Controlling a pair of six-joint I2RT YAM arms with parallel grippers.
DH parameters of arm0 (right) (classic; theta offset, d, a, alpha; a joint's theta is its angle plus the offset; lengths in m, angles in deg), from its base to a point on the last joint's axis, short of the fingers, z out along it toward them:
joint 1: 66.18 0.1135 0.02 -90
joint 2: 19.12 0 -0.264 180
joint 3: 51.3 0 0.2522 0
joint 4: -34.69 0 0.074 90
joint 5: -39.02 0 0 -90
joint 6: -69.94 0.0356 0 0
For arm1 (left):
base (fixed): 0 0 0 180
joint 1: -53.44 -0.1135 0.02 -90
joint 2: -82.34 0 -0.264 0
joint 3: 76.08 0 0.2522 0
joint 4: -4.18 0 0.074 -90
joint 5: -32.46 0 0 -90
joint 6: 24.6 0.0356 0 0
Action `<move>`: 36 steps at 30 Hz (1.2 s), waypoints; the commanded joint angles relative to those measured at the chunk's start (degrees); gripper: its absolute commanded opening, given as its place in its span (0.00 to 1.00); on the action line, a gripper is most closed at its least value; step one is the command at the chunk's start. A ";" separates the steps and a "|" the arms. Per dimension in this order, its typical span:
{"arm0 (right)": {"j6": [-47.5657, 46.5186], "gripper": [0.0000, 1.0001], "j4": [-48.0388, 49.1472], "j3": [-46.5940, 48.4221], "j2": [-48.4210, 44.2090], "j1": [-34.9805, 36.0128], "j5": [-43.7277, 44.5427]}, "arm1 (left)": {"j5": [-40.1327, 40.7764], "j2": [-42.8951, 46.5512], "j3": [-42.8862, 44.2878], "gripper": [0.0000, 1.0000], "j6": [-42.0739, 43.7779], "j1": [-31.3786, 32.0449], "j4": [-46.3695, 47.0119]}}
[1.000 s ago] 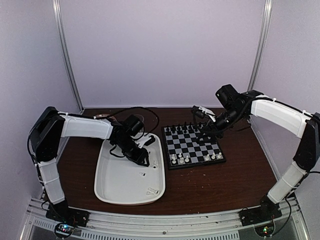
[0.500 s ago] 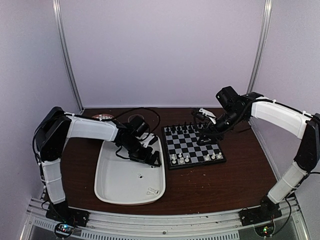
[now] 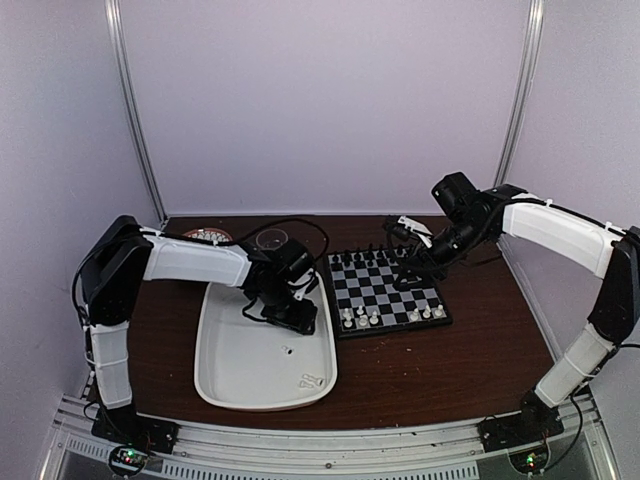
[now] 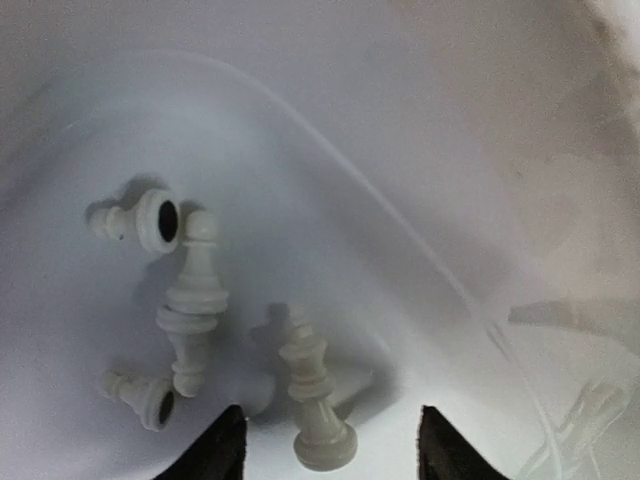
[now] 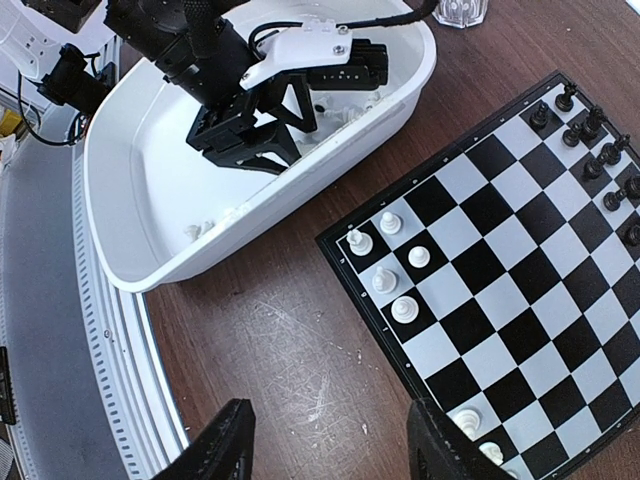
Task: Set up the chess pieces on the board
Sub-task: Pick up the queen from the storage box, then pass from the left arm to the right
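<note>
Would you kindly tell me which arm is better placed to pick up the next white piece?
Left: the left gripper hangs open directly over white pieces in the tray; the right gripper hovers over the board.

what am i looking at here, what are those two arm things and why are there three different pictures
These are two robot arms bolted at the near edge of a brown table. One picture looks down from above and behind them. The other two come from a small camera on each wrist.

Each arm ends in a two-finger end effector. On the table lie a white tray and a small chessboard. Black pieces stand along the board's far side, and a few white pieces stand near its near side.

The left end effector hangs open inside the tray over several loose white pieces, gripping none. The right end effector hovers open over the board, empty.
</note>
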 commanded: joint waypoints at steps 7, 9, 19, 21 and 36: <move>-0.10 0.55 0.99 -0.92 -2.32 0.29 0.47 | 5.05 -3.39 0.56 0.25 -0.88 0.77 -4.61; -0.06 0.55 0.92 -0.92 -2.47 0.29 0.62 | 5.14 -3.83 0.99 0.18 -0.41 0.98 -5.62; -0.24 0.54 -1.83 3.03 -1.80 0.29 0.05 | 7.04 7.29 -4.21 0.00 5.48 0.84 -1.60; -0.68 0.54 -3.32 5.50 -0.72 0.28 -0.85 | 4.53 12.34 -7.89 0.00 7.49 0.40 2.54; 1.71 0.55 -6.48 20.12 9.65 6.88 -4.93 | -14.67 29.91 -22.49 0.00 13.65 -0.41 27.03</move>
